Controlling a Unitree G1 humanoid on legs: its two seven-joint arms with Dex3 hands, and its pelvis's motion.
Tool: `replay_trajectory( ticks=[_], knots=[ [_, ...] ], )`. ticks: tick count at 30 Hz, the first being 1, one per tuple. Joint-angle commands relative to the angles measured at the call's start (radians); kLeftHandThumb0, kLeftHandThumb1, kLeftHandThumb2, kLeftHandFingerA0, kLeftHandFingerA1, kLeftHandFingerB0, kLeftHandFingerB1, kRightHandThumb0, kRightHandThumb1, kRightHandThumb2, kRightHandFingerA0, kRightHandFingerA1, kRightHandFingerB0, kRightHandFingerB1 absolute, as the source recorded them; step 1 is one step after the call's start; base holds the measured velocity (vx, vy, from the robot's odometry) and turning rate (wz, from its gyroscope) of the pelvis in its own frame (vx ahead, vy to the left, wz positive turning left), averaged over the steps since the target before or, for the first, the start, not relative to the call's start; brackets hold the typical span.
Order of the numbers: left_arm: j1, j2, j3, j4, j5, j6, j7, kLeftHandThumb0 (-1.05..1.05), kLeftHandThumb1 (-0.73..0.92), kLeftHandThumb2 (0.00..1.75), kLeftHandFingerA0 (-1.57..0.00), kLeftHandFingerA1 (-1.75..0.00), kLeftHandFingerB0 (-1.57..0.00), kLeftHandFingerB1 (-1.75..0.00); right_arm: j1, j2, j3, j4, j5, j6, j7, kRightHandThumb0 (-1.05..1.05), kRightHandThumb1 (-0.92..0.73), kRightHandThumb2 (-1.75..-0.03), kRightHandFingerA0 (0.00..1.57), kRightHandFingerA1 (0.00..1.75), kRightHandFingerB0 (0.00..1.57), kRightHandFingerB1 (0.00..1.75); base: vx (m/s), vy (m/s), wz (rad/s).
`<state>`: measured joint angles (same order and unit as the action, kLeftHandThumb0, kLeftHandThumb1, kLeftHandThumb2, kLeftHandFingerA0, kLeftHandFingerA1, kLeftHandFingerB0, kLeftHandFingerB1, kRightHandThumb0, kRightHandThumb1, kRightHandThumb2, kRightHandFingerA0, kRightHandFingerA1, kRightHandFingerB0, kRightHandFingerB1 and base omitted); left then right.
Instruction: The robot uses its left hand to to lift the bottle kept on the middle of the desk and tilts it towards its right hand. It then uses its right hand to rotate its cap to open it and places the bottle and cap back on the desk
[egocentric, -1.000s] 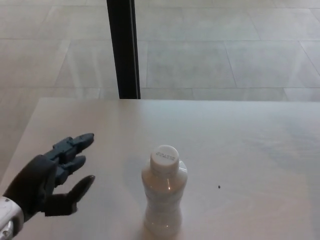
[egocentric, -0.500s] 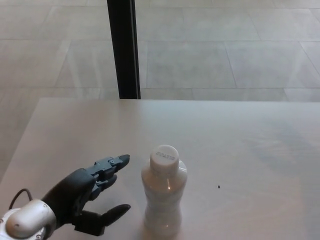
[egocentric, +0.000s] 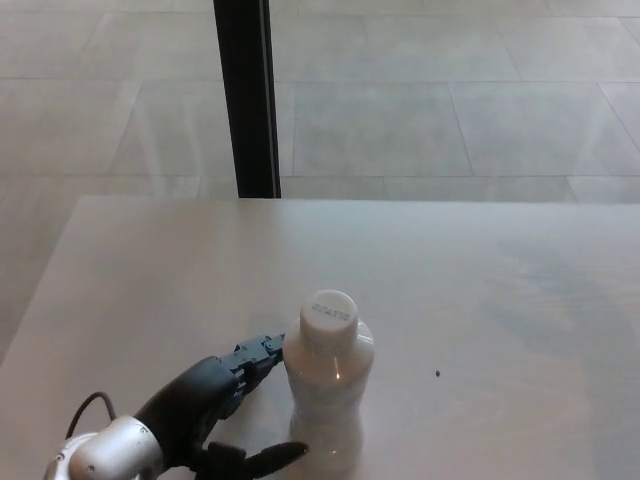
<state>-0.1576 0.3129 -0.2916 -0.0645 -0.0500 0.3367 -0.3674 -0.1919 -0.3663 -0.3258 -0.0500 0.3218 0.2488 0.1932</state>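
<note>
Left hand cupped open at the bottle, nothing gripped yet.

The bottle (egocentric: 327, 395) stands upright near the middle of the desk (egocentric: 480, 270), white cap (egocentric: 330, 312) screwed on; its contents cannot be seen through the white wall; the left hand (egocentric: 205, 415) sits just beside it, fingers (egocentric: 258, 353) by the shoulder and thumb low at the base, spread to close around the body, judged a pre-grasp; the right hand is out of view.
</note>
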Motion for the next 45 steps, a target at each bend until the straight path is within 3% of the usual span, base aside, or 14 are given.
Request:
replay_trajectory(
  ticks=[1,2,3,10,27,29,30,35,37,38,39,40,44,45],
  knots=[
    [0.010,-0.006,0.006,0.005,0.025,0.037,0.002,-0.82,0.53,1.02,0.00,-0.29,0.00,-0.01,0.001,0.006,-0.011,-0.009,0.003,0.017,-0.010,-0.94,-0.20,-0.74,0.48,0.98,0.52,0.81,0.00,0.000,0.00],
    [0.011,-0.006,0.007,0.004,0.027,0.037,0.001,-0.82,0.53,1.02,0.00,-0.29,0.00,-0.01,0.001,0.006,-0.011,-0.009,0.002,0.018,-0.010,-0.94,-0.20,-0.74,0.48,0.98,0.52,0.81,0.00,0.000,0.00],
    [0.009,-0.017,0.009,0.018,0.013,0.024,-0.009,-1.05,0.45,0.58,0.00,0.00,0.00,0.00,0.000,0.001,-0.018,-0.020,0.008,0.031,-0.012,-1.05,-0.28,-0.75,0.50,1.03,0.52,0.81,0.00,0.000,0.00],
    [0.025,-0.045,0.001,0.039,0.029,0.009,0.009,-1.05,0.46,0.59,0.00,0.00,0.00,0.00,0.010,0.004,-0.024,-0.030,0.012,0.041,-0.007,-1.05,-0.28,-0.74,0.52,1.05,0.50,0.80,0.00,0.000,0.00],
    [0.095,-0.470,0.010,0.139,0.120,-0.129,0.384,-1.05,0.52,0.59,0.00,0.00,0.00,0.00,0.015,0.026,-0.031,-0.047,0.019,0.084,-0.018,-0.91,-0.12,-0.66,0.53,1.17,0.54,0.79,0.00,0.000,0.00],
    [0.098,-0.496,-0.002,0.155,0.146,-0.137,0.413,-1.05,0.42,0.80,0.00,0.00,0.00,0.00,0.020,0.032,-0.031,-0.045,0.021,0.083,-0.018,-0.89,-0.15,-0.66,0.50,1.14,0.51,0.77,0.00,0.000,0.00],
    [0.097,-0.509,-0.018,0.165,0.171,-0.136,0.435,-0.97,0.58,1.04,0.00,-0.20,0.00,-0.01,0.024,0.032,-0.033,-0.046,0.021,0.083,-0.016,-0.91,-0.15,-0.66,0.47,1.15,0.53,0.79,0.00,0.000,0.00],
    [0.106,-0.550,-0.033,0.195,0.220,-0.123,0.518,-0.92,0.54,1.01,0.00,-0.25,0.00,0.00,0.038,0.032,-0.036,-0.054,0.014,0.082,-0.017,-0.83,-0.16,-0.70,0.40,1.04,0.51,0.79,0.00,0.000,0.00],
    [0.131,-0.624,-0.021,0.264,0.249,-0.227,0.686,-0.69,0.36,0.85,0.00,-0.56,0.00,-0.28,0.046,0.027,-0.042,-0.048,0.009,0.079,-0.016,-0.84,-0.16,-0.69,0.41,1.03,0.51,0.79,0.00,0.000,0.00],
    [0.151,-0.696,0.014,0.302,0.235,-0.302,0.800,-0.55,0.36,0.80,-0.48,-0.84,0.00,-0.43,0.047,0.027,-0.046,-0.045,0.013,0.080,-0.016,-0.83,-0.16,-0.69,0.43,1.05,0.51,0.79,0.00,0.000,0.00],
    [0.164,-0.697,0.017,0.301,0.234,-0.310,0.810,-0.55,0.36,0.80,-0.48,-0.84,0.00,-0.43,0.052,0.034,-0.040,-0.045,0.011,0.078,-0.016,-0.83,-0.16,-0.69,0.43,1.05,0.51,0.79,0.00,0.000,0.00],
    [0.153,-0.707,0.010,0.335,0.269,-0.318,0.884,-0.35,0.76,0.64,-0.95,-1.36,-0.11,-0.50,0.056,0.035,-0.044,-0.047,0.015,0.081,-0.016,-0.93,-0.22,-0.69,0.46,1.09,0.52,0.81,0.00,0.000,0.00],
    [0.119,-0.711,-0.003,0.402,0.328,-0.361,1.010,-0.13,0.77,1.06,-1.31,-1.42,-0.33,-0.64,0.065,0.032,-0.054,-0.045,0.016,0.068,-0.013,-0.92,-0.20,-0.69,0.61,1.11,0.55,0.79,0.00,0.000,0.00],
    [0.116,-0.708,-0.002,0.396,0.325,-0.355,1.004,-0.01,0.76,1.06,-1.10,-1.68,-0.75,-0.94,0.065,0.038,-0.060,-0.044,0.023,0.069,-0.016,-0.77,-0.11,-0.67,0.77,1.08,0.57,0.76,0.00,0.000,0.00]
  ],
)
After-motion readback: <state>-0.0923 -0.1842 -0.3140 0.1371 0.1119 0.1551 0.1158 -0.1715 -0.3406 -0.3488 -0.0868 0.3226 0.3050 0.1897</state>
